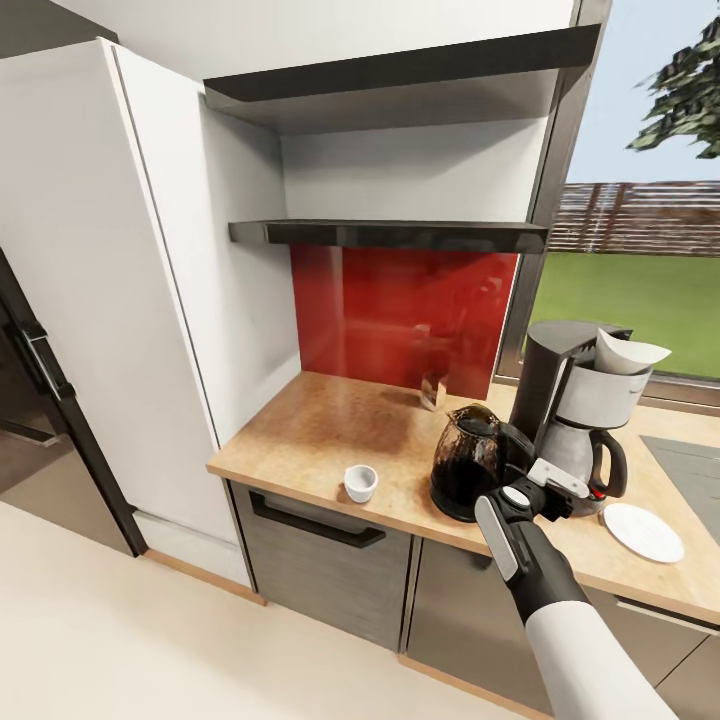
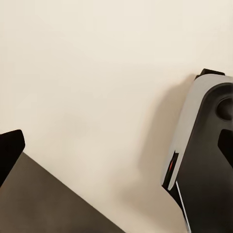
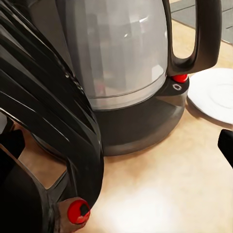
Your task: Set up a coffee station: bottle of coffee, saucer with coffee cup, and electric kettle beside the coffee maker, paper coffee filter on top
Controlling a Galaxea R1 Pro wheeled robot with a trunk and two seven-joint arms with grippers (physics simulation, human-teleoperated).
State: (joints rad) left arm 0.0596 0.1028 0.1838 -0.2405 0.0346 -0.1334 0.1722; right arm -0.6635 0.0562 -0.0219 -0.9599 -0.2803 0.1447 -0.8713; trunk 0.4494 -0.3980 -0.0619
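On the wooden countertop [image 1: 300,440] the dark electric kettle [image 1: 468,470] stands just left of the coffee maker [image 1: 585,405], which has a white paper filter [image 1: 628,352] on top. A white saucer [image 1: 643,531] lies at the coffee maker's front right. Apart from it, the small white coffee cup [image 1: 360,482] sits near the counter's front edge. The bottle of coffee [image 1: 433,390] stands by the red backsplash. My right gripper [image 1: 548,490] is open at the kettle's ribbed black handle [image 3: 53,111], facing the coffee maker's carafe [image 3: 121,53] and the saucer [image 3: 213,92]. My left gripper [image 2: 116,148] hangs open over the floor.
Two dark shelves [image 1: 390,233] hang above the counter. A tall white cabinet [image 1: 110,300] stands to the left and a window [image 1: 640,250] to the right. A grey cooktop [image 1: 690,465] begins at the far right. Drawers [image 1: 320,560] sit under the counter. The robot's base [image 2: 199,145] shows over the beige floor [image 2: 97,73].
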